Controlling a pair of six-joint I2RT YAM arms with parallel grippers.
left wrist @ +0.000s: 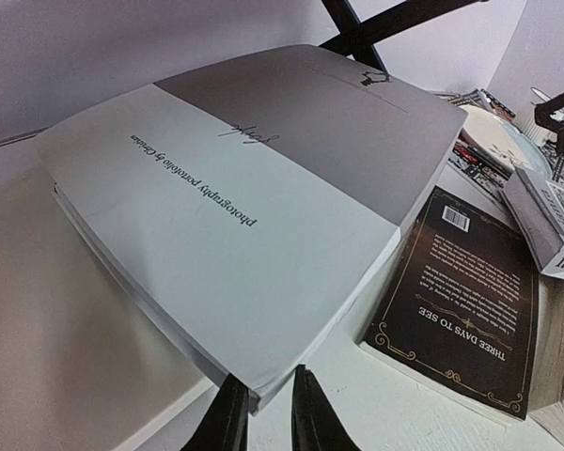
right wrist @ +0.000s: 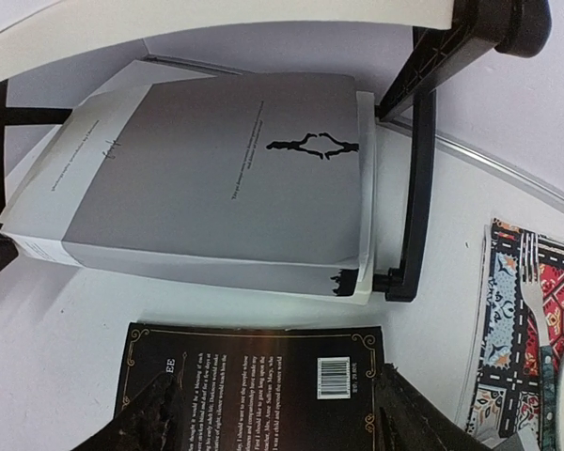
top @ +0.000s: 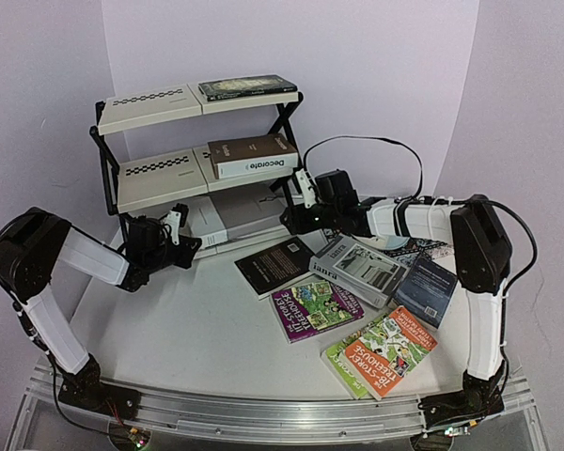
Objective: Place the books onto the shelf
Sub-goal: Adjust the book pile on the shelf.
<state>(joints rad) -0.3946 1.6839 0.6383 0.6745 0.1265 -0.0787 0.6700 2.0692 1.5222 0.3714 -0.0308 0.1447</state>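
Grey book (left wrist: 263, 188) half hidden under shelf (top: 155, 178), corner pinched by left gripper (left wrist: 263, 418), right gripper (right wrist: 277, 387) spread open.

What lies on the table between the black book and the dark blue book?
The grey laura book, lying flat; the top external view shows it.

Inspector: The top view was bright and evenly lit from above, and the walls (top: 376, 75) carried a lilac cast. Shadows were soft, deepest beneath the shelf (top: 150, 108) boards and faint on the table (top: 197, 329).

Clerk: And the wrist views?

Inspector: Both showed strong barrel distortion. The grey book (left wrist: 263, 216) bowed at its edges, and the shelf's black leg curved in the right view. The book's pale half was bright yet kept its print. The fingers (right wrist: 160, 418) of the right gripper (right wrist: 277, 427) were dark and out of focus, while print on the black book (right wrist: 254, 376) stayed legible
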